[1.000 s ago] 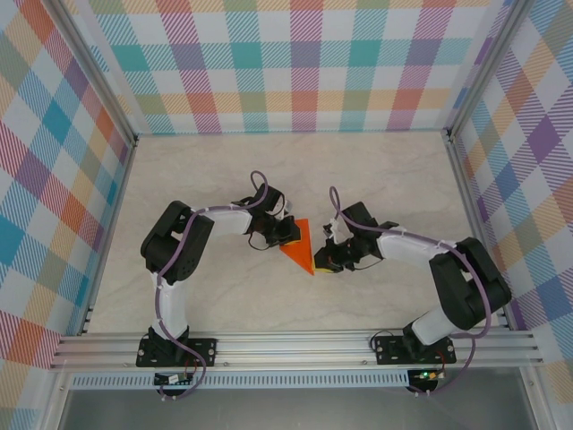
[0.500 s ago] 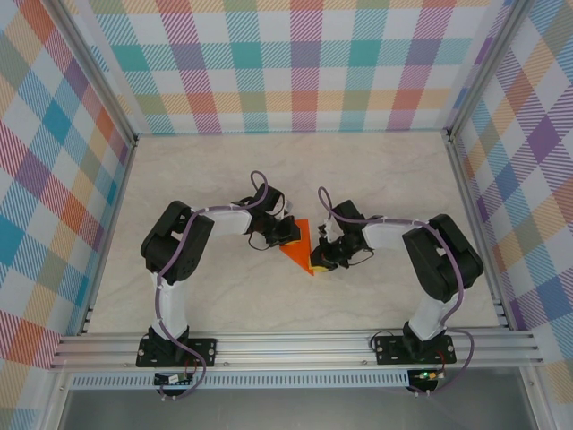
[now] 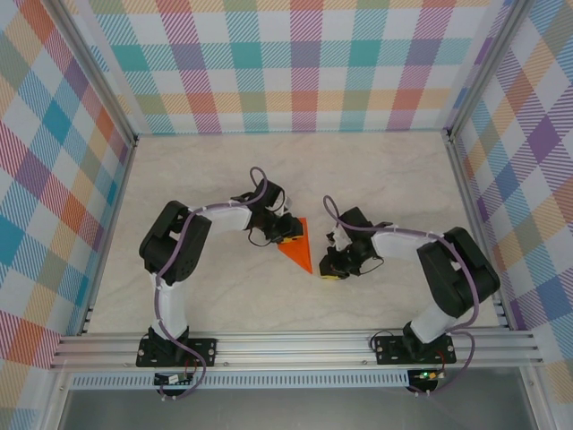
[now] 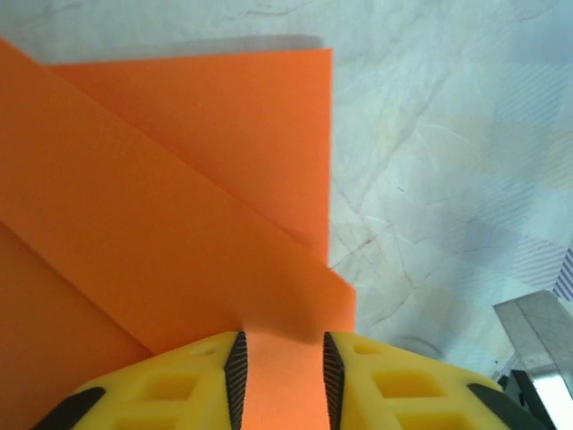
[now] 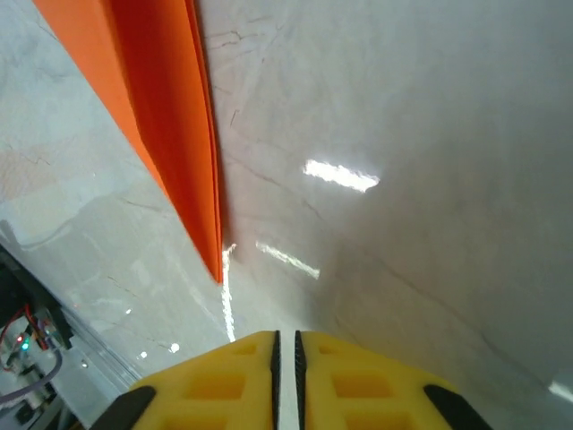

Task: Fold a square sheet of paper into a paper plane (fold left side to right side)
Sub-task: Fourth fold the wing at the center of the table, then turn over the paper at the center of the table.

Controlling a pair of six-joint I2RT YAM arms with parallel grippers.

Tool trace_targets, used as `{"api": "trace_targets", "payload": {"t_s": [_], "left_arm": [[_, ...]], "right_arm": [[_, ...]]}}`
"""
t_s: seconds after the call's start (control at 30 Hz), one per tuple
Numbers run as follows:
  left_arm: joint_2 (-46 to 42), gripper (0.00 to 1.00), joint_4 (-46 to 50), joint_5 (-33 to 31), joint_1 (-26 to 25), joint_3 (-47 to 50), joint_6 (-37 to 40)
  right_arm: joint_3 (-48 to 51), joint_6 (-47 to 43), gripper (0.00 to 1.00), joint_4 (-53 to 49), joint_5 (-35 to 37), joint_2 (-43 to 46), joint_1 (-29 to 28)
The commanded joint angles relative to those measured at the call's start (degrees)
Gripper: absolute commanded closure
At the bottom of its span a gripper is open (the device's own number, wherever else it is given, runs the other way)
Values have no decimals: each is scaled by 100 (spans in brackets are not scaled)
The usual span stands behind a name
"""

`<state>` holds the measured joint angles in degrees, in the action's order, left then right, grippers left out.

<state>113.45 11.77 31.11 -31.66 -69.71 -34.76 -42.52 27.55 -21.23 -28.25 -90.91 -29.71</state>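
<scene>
The left claw (image 4: 284, 381) has its yellow fingers (image 4: 179, 394) partly spread. The orange of the square sheet of paper (image 4: 179, 206) runs straight into the gap between them, so this claw sits on the sheet's left edge. A gap that wide reads as no real pinch on so thin a sheet. The right claw (image 5: 286, 358) is barely parted, a thin slit with nothing in it. It stands just beside the sheet's near tip, on its right, not touching. Seen from above, the sheet lies on the bench (image 3: 385, 170) between the two claws as a narrow creased triangle. Its long axis runs far to near, with the sharp point toward the near edge. It is plain bright orange and lies flat, with stacked layers along its right edge and one diagonal flap over another. The left claw is the nearer, so I judge a left-to-right fold would start there.
</scene>
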Motion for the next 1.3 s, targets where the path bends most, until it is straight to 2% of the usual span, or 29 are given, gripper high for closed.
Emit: {"api": "trace_targets", "payload": {"t_s": [0.0, 0.17, 0.23, 0.3, 0.4, 0.53, 1.0, 1.1, 1.27], "left_arm": [[-648, 62, 666, 36, 57, -455, 129], [-1301, 49, 795, -422, 131, -202, 63], [-1580, 42, 628, -669, 189, 202, -64], [-1727, 40, 245, -720, 229, 607, -238], [-1605, 45, -232, -540, 239, 946, -431], [-1168, 59, -735, -352, 230, 1002, -637], [-53, 64, -1142, -14, 136, 424, -804], [62, 69, -1133, 39, 99, 247, -810], [55, 83, -1124, 105, 81, 103, -805]], "right_arm": [[7, -267, 76, -349, 617, 693, 88], [124, -220, 64, -240, 1334, 1576, 190], [200, -185, 59, -141, 1533, 1917, 194], [297, -102, 55, -3, 1681, 2214, 187], [468, 47, 51, 236, 1751, 2631, 189], [643, 133, 48, 421, 1692, 3017, 190], [838, 49, 44, 10, 2032, 3966, 192], [876, 37, 43, -12, 2076, 4080, 194], [977, 130, 37, 111, 2062, 4241, 192]]}}
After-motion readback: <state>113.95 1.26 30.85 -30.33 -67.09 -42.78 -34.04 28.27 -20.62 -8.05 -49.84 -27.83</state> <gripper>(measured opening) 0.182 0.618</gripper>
